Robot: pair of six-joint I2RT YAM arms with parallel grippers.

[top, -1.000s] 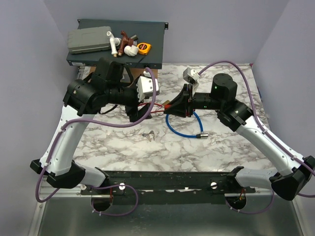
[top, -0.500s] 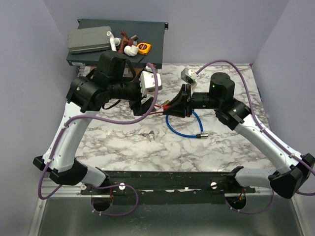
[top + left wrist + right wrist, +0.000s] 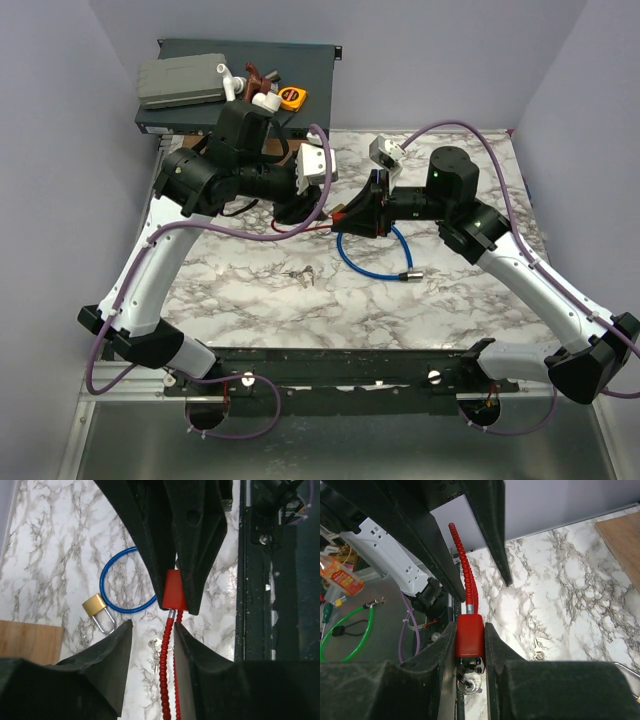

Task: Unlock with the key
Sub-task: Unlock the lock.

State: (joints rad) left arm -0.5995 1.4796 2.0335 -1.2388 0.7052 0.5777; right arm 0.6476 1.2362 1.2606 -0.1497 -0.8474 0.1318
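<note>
— Two grippers on one tiny red-headed cable lock (image 3: pixel 175 591) with a ribbed red cord (image 3: pixel 167 680): why?
— Right gripper (image 3: pixel 470 627) clamps its head above the marble table (image 3: pixel 60 555); left gripper (image 3: pixel 153 626) sets parted fingers (image 3: pixel 112 660) astride the cord, likely to steady it.

Legible markings: none.
Print on orange item (image 3: pixel 337 577) (R wrist view) blurred, unreadable. Label patch on yellow tape measure (image 3: pixel 293 98), top view: too small to read. Grey case (image 3: pixel 180 82) near it: no chars. resolvable. Nothing else carries readable txt, nos. or signs.
</note>
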